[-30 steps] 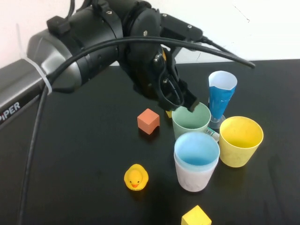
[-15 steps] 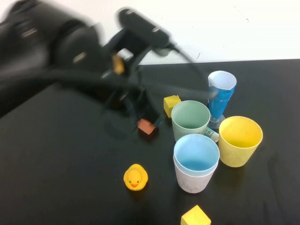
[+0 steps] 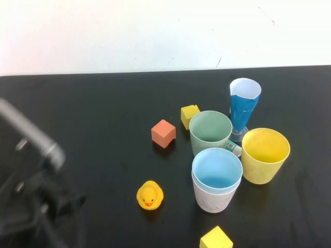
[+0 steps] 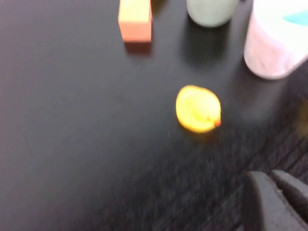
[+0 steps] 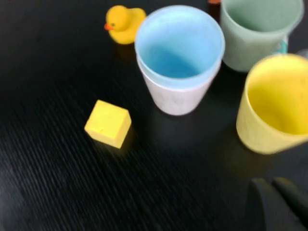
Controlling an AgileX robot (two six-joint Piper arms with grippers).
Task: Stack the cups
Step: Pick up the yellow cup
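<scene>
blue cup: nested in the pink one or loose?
Nested: blue cup sits inside pink cup, upright, only its rim showing above.

Matte black surface with a fine grain showing up close. The pale blue cup, nested in the pale pink cup, the pale green cup and the yellow cup look like smooth matte plastic. The blue stemmed glass is glossier, with a clear foot. The yellow duck looks smooth and rubbery.
</scene>
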